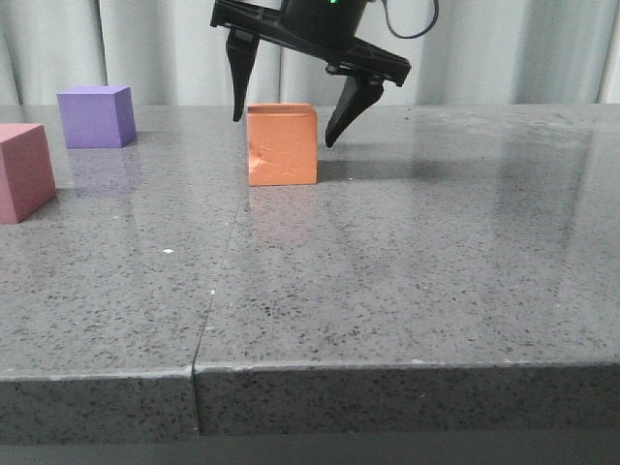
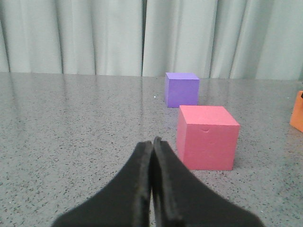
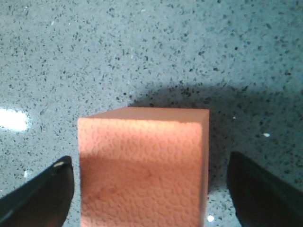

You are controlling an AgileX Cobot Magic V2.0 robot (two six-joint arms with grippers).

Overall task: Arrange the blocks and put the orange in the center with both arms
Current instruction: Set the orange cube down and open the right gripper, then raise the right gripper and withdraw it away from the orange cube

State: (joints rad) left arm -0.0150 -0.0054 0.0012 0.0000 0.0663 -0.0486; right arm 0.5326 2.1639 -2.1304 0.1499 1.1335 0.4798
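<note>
orange cube [image 1: 282, 144]: I see it sitting flat on the grey table [image 1: 407, 281], upright, dented face toward the front camera, roughly mid-table and back from the near edge
right gripper [image 1: 288, 114]: jaws spread wide, one finger on each side of the orange cube, tips down around its upper half; right wrist view shows clear gaps on both sides, so no contact
right grasp status: I judge it either about to close or just let go, can't tell which from this
purple cube [image 1: 96, 116]: far left, toward the back of the table, well apart from orange
pink cube [image 1: 23, 171]: at the left frame edge, nearer the camera than purple, partly cut off; left wrist view has it just in front of purple, not touching
left gripper [image 2: 152, 144]: fingers pressed together, holding nothing, pointed toward pink, short of it
done so far: I'd say none for sure; orange may already be on its centre spot
left to do: purple and pink both sit on the left of orange, so no flanking row yet; I judge at least one must go to orange's right
progress call: early, well under half
</note>
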